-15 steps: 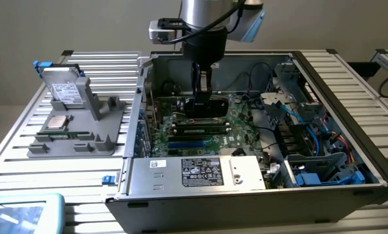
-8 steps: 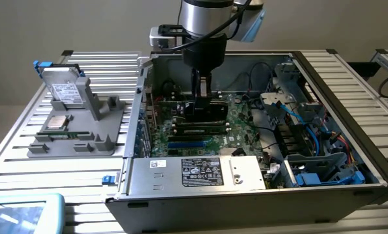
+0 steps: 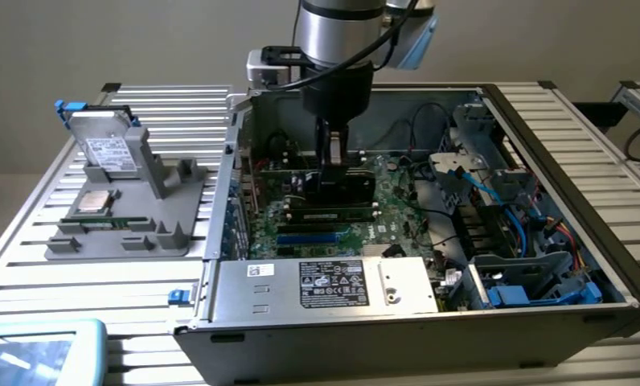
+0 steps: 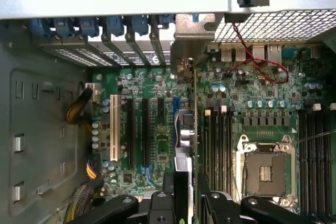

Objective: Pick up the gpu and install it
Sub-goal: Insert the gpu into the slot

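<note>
The open computer case (image 3: pixel 577 193) lies on its side on the table, and my arm reaches down into it. My gripper (image 3: pixel 334 165) is shut on the gpu (image 3: pixel 338 189), a black card held on edge just above the green motherboard (image 3: pixel 298 233), near the case's rear wall. In the wrist view the gpu (image 4: pixel 190 129) runs edge-on away from my gripper (image 4: pixel 188 188). Its silver bracket (image 4: pixel 193 27) sits by the rear slot openings, and the card stands over the blue slot (image 4: pixel 176 103). One finger (image 4: pixel 170 190) shows on each side of the card.
A white slot (image 4: pixel 113 135) and black slots (image 4: pixel 128 129) lie beside the card, with the CPU socket (image 4: pixel 268 166) on its other side. A grey fixture (image 3: pixel 127 233) at the exterior view's left holds a hard drive (image 3: pixel 108 149). The power supply (image 3: pixel 320 283) and cables (image 3: pixel 492 209) crowd the case.
</note>
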